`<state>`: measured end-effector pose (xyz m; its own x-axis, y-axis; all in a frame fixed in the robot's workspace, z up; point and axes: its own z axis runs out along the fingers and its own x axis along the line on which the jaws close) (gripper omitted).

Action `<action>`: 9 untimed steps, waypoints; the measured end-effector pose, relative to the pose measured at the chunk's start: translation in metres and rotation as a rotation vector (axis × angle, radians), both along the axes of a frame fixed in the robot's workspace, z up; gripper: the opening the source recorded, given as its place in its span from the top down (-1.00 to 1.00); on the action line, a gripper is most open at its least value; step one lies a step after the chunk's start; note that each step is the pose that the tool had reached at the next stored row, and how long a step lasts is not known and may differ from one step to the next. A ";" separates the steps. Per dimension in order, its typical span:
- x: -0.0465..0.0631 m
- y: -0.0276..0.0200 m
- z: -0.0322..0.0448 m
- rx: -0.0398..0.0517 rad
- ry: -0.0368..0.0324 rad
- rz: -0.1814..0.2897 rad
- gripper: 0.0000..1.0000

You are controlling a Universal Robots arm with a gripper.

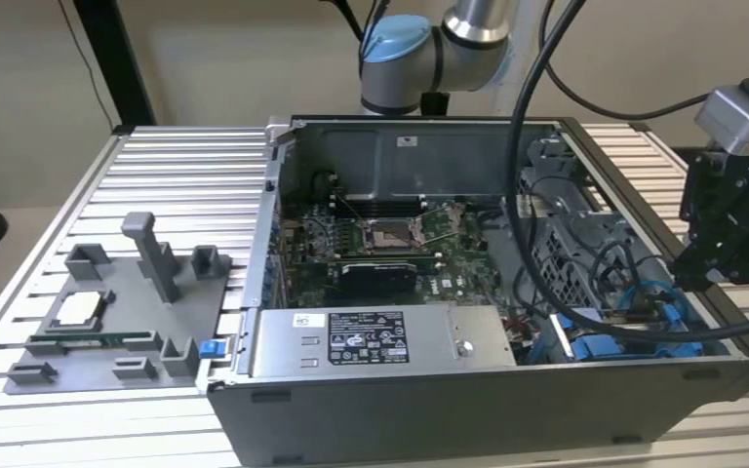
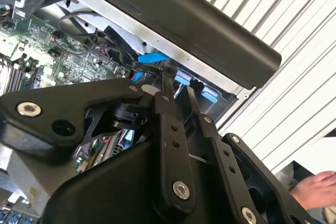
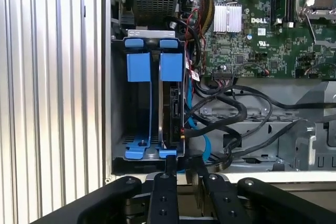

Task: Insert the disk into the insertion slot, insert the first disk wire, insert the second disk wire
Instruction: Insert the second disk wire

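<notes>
Open computer case (image 1: 479, 409) on a ribbed aluminium table (image 1: 179, 166), with the arm's gripper (image 1: 689, 276) poised over the case wall on the exterior view's right, above the drive bay.

First wrist view: the disk (image 3: 172, 109) stands on edge in the drive bay (image 3: 116, 103), in the slot nearer the motherboard (image 3: 247, 40). It is seen edge-on as a thin dark slab with its connector strip facing the camera. It is held in a bright blue carrier (image 3: 171, 66) whose broad tab caps one end and whose small clip shows at the other. A second blue carrier (image 3: 138, 66) occupies the neighbouring slot, just beside it.

Black cables (image 3: 231, 114) and a thin blue cable (image 3: 202, 140) loop beside the disk. Whether any of them is plugged into its connector cannot be made out.

In both wrist views the gripper's two black fingers (image 3: 170, 169) are parallel, with a narrow gap between them and nothing clamped in it. They hover just outside the bay, in line with the disk.

Second wrist view: a person's hand (image 2: 315, 190) rests at the table's edge.

Exterior view: the grey labelled power supply (image 1: 374, 336) sits along the near wall of the case, and a grey fixture tray (image 1: 101, 322) lies on the table to the exterior view's left.
</notes>
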<state>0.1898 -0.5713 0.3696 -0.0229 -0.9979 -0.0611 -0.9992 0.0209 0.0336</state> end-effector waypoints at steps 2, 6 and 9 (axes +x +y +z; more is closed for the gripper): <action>0.000 0.0000 -0.0001 -0.0001 0.0001 0.000 -1.00; 0.003 0.0000 -0.0002 0.0014 0.0002 0.000 -1.00; 0.007 0.0000 -0.0003 0.0078 0.0002 0.001 -1.00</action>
